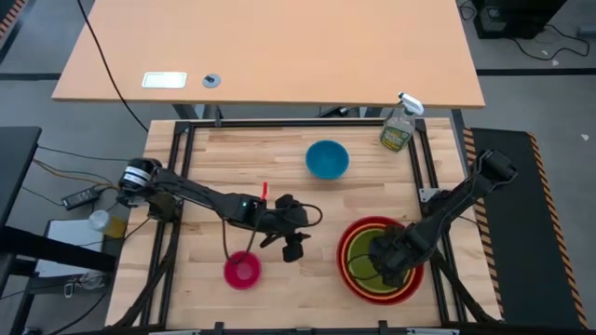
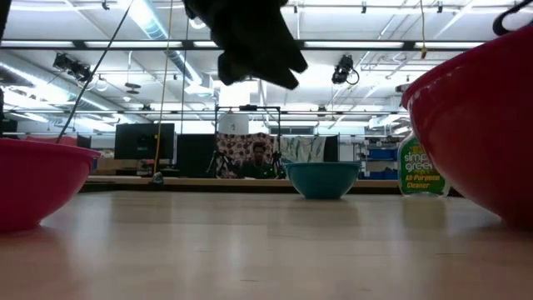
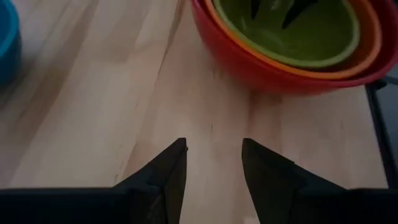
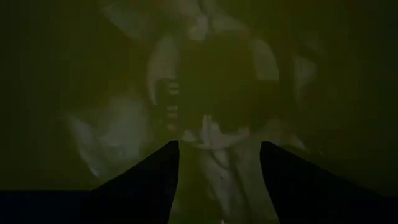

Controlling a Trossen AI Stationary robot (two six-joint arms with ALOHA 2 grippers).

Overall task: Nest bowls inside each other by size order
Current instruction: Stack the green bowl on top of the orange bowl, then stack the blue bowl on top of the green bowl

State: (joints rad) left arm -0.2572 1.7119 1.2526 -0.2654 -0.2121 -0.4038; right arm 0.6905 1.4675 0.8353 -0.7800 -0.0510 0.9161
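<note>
Nearest me, by the front edge of the counter, sits the smallest round glossy pink plastic bowl [image 1: 242,271], alone and left of centre. Toward the front right corner I have the stack: the large round glossy red plastic bowl [image 1: 358,287] holding the orange plastic bowl [image 1: 345,260], with the green plastic bowl [image 1: 364,246] inside that. My right gripper [image 1: 389,261] is down in the green bowl; its wrist view shows only the dim green glaze with the two fingers set apart and nothing between them, so I read it as open and empty.

Mid-counter, my left gripper [image 1: 292,244] hangs over bare wood between the pink bowl and the stack, fingers parted around nothing, pointed toward the red bowl's wall.

Farther back, near the rear edge and right of centre, stands the round glossy blue plastic bowl [image 1: 327,159], upright and well apart from everything. It goes in next, I judge. It lies behind and slightly right of the left gripper, which looks nearer than the right. A round bowl has no long axis, so any rim grip serves.

A clear spray bottle [image 1: 399,128] stands at the rear right corner.
</note>
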